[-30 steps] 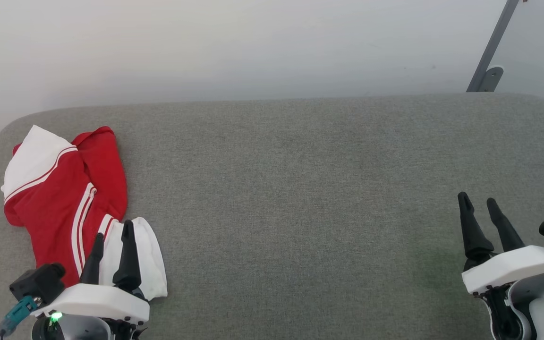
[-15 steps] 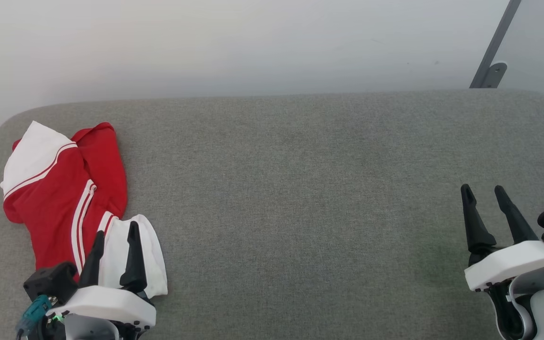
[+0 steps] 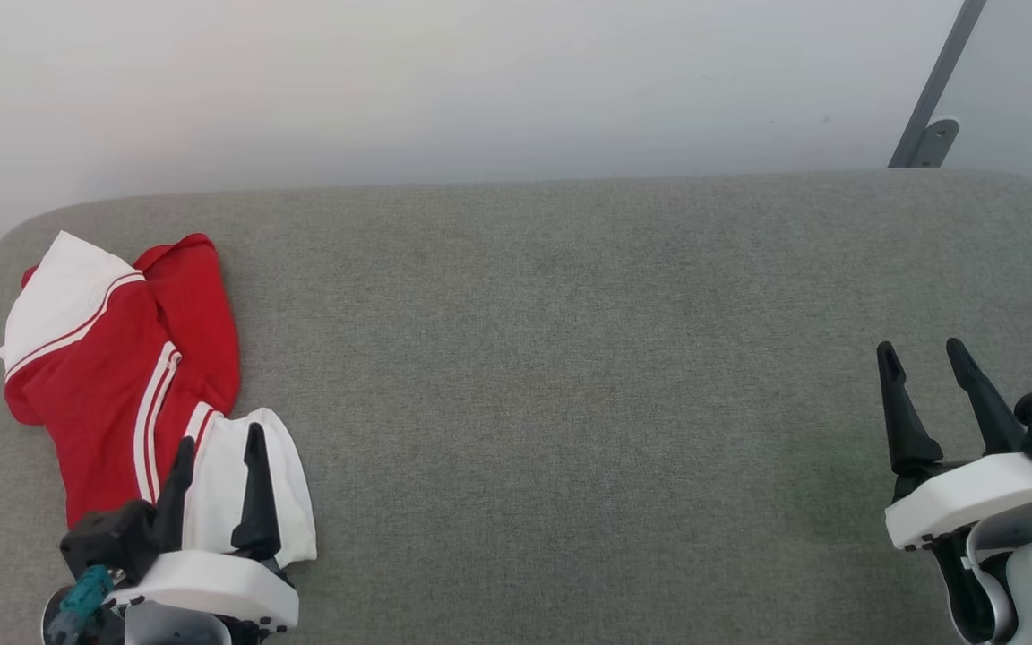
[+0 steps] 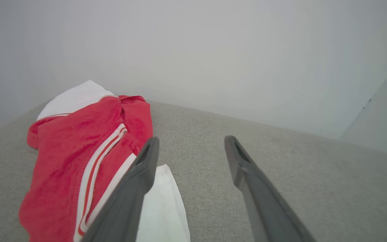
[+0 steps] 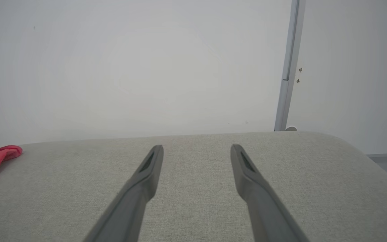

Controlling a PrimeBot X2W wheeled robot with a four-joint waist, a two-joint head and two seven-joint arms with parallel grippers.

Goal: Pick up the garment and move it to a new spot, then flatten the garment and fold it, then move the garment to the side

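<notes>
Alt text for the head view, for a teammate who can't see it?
A crumpled red-and-white garment lies at the left end of a grey surface. The open left gripper overlaps its near white end; the open right gripper sits far right over bare surface, holding nothing.

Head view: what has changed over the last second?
The right gripper edged forward over the table; the left gripper turned slightly, above the garment. Nothing grasped or released: both stay open, and the garment lies unmoved at the table's left end.

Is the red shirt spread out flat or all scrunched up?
Scrunched up. The garment lies bunched in a heap on the grey surface, its red and white parts overlapping.
</notes>
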